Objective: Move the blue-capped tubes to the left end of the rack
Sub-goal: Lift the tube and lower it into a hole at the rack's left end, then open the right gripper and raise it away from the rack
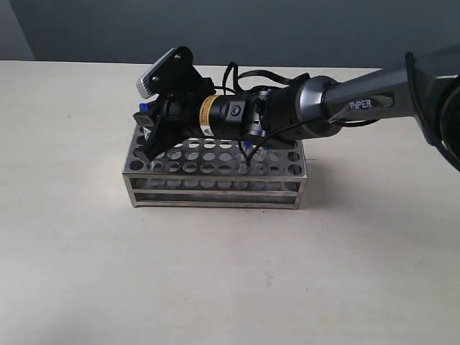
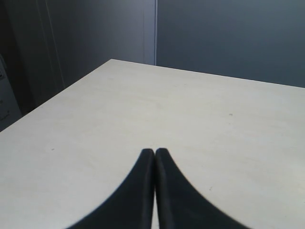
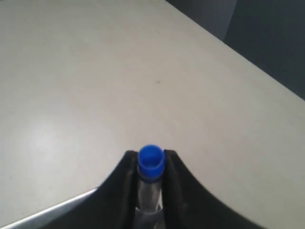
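The silver rack [image 1: 215, 176] stands mid-table in the exterior view. My right arm reaches across it to its far left corner. There my right gripper [image 1: 146, 123] is opening around a blue-capped tube [image 1: 143, 108], with the fingers just below the cap. In the right wrist view the blue cap [image 3: 151, 161] sits between the black fingertips of the gripper [image 3: 151, 155], with the rack's edge [image 3: 52, 210] below. A second blue cap [image 1: 246, 148] peeks out under the arm; other tubes are hidden. My left gripper [image 2: 155, 152] is shut on nothing above bare table.
The right arm's body and its cables [image 1: 287, 111] cover the rack's back rows. Pale table [image 1: 215, 273] lies all round the rack. The left arm is outside the exterior view.
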### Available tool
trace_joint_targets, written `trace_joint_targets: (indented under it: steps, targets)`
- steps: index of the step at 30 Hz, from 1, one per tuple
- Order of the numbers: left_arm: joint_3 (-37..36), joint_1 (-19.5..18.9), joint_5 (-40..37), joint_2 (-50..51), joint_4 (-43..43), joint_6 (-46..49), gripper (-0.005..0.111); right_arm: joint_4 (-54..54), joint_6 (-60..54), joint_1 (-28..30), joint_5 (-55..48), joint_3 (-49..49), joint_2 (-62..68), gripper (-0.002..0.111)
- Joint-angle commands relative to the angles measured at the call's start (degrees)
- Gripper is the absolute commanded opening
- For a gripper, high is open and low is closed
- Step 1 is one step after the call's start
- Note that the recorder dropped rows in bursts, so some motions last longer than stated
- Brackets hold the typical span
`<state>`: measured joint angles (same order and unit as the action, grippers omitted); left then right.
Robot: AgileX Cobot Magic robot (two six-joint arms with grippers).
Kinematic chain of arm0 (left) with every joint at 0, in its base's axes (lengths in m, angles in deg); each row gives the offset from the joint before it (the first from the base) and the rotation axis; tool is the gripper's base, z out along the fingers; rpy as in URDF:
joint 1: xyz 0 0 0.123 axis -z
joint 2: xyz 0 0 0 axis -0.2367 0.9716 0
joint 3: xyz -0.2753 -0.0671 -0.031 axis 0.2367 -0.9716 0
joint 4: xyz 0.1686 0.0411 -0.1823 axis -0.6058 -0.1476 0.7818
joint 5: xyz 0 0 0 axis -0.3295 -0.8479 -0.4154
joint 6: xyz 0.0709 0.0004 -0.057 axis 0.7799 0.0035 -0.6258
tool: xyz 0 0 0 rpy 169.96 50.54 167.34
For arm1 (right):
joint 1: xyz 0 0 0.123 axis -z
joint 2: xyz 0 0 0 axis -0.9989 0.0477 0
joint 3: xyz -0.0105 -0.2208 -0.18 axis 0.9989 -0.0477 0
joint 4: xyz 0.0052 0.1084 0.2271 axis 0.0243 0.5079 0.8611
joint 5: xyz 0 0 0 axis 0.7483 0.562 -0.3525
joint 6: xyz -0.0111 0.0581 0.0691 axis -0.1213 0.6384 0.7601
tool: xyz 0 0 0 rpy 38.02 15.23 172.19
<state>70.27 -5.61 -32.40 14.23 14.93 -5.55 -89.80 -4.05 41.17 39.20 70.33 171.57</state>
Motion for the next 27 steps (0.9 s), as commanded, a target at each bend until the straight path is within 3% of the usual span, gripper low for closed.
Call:
trace_joint_targets:
  steps: [1, 5, 13, 21, 27]
  targets:
    - [0.2, -0.1, 0.0, -0.2, 0.1, 0.0, 0.001, -0.1, 0.4, 0.0, -0.4, 0.2, 0.1, 0.035]
    - [0.2, -0.1, 0.0, -0.2, 0.1, 0.0, 0.001, -0.1, 2.5, 0.0, -2.8, 0.2, -1.5, 0.044]
    - [0.2, -0.1, 0.0, -0.2, 0.1, 0.0, 0.001, -0.3, 3.8, 1.1, -18.0, -1.5, -17.0, 0.045]
    - [0.2, -0.1, 0.0, -0.2, 0.2, 0.0, 0.001, 0.1, 3.1, 4.0, -17.0, -22.7, -38.7, 0.045]
    - [0.2, -0.1, 0.0, -0.2, 0.2, 0.0, 0.001, 11.4, -1.6, 9.9, -9.3, -39.1, -49.3, 0.040]
